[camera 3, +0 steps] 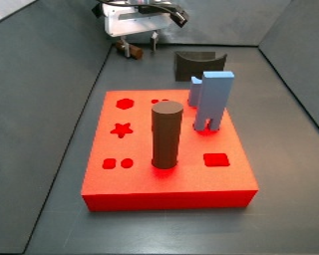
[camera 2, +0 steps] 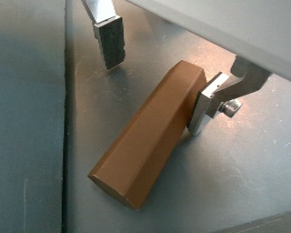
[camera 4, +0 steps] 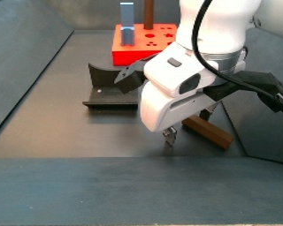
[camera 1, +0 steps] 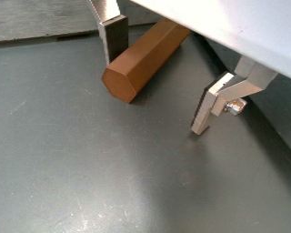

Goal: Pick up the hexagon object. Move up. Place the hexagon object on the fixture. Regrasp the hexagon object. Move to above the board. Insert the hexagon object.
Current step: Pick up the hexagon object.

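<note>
Gripper (camera 2: 155, 77) low over the grey floor, jaws spread wide astride the hexagon object (camera 2: 145, 135), brown rod lying flat, one finger (camera 2: 206, 105) touching its side, fixture (camera 4: 112, 88) and red board (camera 3: 169, 149) visible only in side views, well apart.

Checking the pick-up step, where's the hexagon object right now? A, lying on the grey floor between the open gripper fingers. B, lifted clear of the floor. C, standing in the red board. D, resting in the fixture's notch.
A: in both wrist views the hexagon object lies flat on the floor between the spread fingers of the gripper.
</note>
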### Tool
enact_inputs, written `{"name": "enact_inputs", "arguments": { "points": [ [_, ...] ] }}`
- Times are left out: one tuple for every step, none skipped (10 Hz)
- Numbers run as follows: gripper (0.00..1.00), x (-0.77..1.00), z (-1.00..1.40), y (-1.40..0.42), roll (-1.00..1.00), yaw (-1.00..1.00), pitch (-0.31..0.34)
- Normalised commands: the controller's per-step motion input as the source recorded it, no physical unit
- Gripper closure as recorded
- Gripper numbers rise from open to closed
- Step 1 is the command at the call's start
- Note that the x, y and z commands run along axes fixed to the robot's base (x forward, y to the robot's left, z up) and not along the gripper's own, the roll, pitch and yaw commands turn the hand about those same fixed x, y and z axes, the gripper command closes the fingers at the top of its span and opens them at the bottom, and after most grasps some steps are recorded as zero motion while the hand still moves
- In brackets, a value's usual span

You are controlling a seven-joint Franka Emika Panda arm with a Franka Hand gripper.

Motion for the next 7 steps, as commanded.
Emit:
{"name": "enact_inputs", "arguments": {
  "points": [
    [0.00, -0.02, 0.00, 0.00, 0.02, 0.00, 0.000],
    [0.00, 0.00, 0.00, 0.00, 0.01, 0.00, 0.000],
    [0.00, 0.00, 0.00, 0.00, 0.00, 0.00, 0.000],
    [1.00, 0.00, 0.00, 0.00, 0.00, 0.00, 0.000],
    [1.00, 0.00, 0.00, 0.00, 0.00, 0.00, 0.000],
    [1.00, 0.00, 0.00, 0.00, 0.00, 0.00, 0.000],
    [1.00, 0.00, 0.00, 0.00, 0.00, 0.00, 0.000]
  ]
}}
